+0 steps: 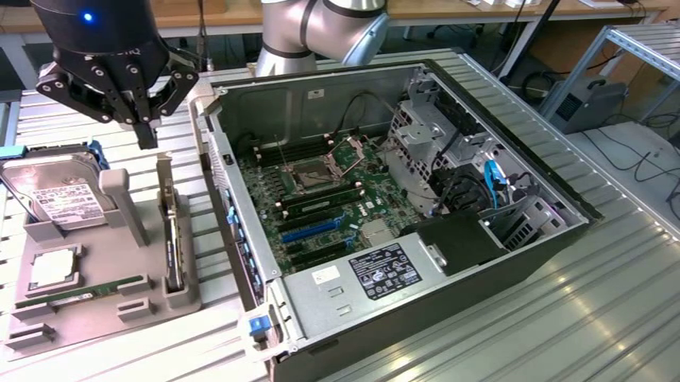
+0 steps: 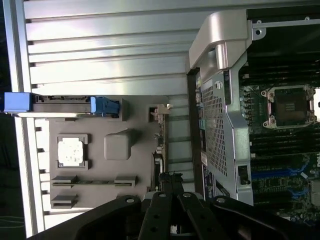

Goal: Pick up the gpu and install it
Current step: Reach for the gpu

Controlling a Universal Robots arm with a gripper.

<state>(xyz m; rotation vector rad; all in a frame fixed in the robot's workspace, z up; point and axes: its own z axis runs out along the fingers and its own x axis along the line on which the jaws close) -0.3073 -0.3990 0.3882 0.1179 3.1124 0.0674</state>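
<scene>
The hand (image 1: 146, 143) hangs just above the gpu (image 1: 169, 231), its fingers narrow, pressed together, gripping nothing. The gpu stands along the holder's (image 1: 95, 314) edge beside the computer case (image 1: 318, 306).

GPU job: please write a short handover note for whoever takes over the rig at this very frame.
Gripper: shut, holding nothing, hanging over the far end of the gray tray, close above the gpu and not touching it.
Gpu: standing on edge in its tray slot, on the side next to the open computer case.
Done: nothing. The card is not yet gripped, and the blue slots on the motherboard hold no card.
Left: picking up the gpu and installing it in the case.
</scene>
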